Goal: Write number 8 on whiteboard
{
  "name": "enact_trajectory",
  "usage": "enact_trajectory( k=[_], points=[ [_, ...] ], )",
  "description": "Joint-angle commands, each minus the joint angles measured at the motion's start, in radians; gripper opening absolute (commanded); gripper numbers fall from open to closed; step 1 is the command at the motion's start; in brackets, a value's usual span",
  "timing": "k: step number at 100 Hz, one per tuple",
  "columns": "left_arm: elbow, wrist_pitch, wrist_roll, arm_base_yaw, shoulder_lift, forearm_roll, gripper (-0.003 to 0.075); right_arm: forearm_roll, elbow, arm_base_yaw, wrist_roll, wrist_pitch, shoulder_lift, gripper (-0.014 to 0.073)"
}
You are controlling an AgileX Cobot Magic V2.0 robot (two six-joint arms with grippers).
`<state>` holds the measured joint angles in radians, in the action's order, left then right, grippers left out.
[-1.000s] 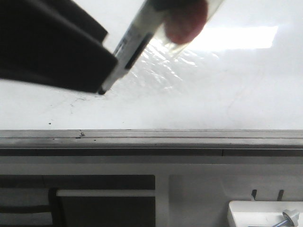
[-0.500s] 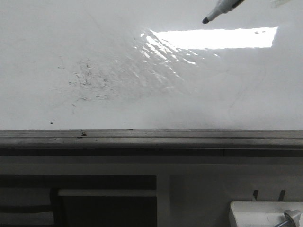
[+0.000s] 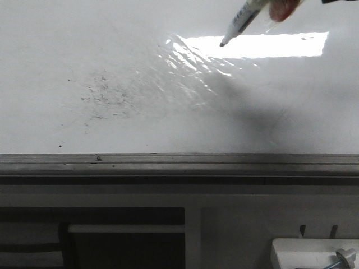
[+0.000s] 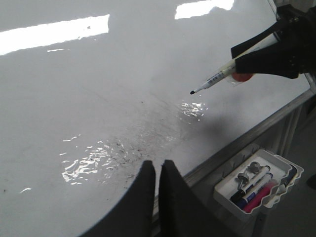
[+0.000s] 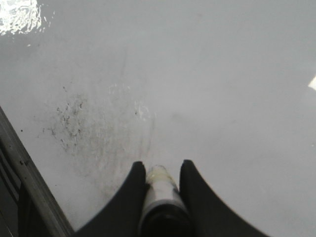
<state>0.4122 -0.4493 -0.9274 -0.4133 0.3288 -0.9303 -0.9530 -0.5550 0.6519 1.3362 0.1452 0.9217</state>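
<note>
Right hand (image 5: 159,190) clamped on a marker (image 4: 215,80), its barrel pinched between both fingers. Marker's long axis is slanted, tip (image 3: 222,43) lowest and pointing down toward the whiteboard (image 3: 168,117), cap end up in the hand. The tip looks to float just off the surface, not touching, over the far right part of the board near the glare patch (image 3: 269,45); contact is hard to confirm.

No number 8 is drawn: the board shows only faint grey smudge specks (image 3: 104,95), toward the left and nearer the grey tray ledge (image 3: 179,159) on the near edge.

Left hand (image 4: 157,197) holds nothing, fingers nearly together, parked by the near edge well away from the tip.

Judgement: writing not started; the right arm is the only one placed for it, and the key move is straight down along the marker's axis to seat the tip.
</note>
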Motion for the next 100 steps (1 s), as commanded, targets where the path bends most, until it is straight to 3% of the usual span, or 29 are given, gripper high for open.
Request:
enact_trajectory(
  k=[1, 20, 75, 100],
  points=[
    [0.026, 0.008, 0.011, 0.003, 0.006, -0.037, -0.002, 0.006, -0.036, -0.001, 0.003, 0.096, 0.012, -0.0043],
    [0.026, -0.052, 0.011, 0.003, 0.006, -0.037, -0.002, -0.013, -0.036, -0.001, 0.003, 0.157, 0.03, -0.0044],
    [0.026, -0.062, 0.011, 0.003, 0.006, -0.063, -0.002, -0.033, -0.032, -0.001, 0.003, -0.005, 0.127, -0.0043],
    [0.026, -0.063, 0.011, 0.003, 0.006, -0.083, -0.002, -0.057, 0.025, -0.128, 0.003, -0.04, 0.036, -0.0043]
  ],
)
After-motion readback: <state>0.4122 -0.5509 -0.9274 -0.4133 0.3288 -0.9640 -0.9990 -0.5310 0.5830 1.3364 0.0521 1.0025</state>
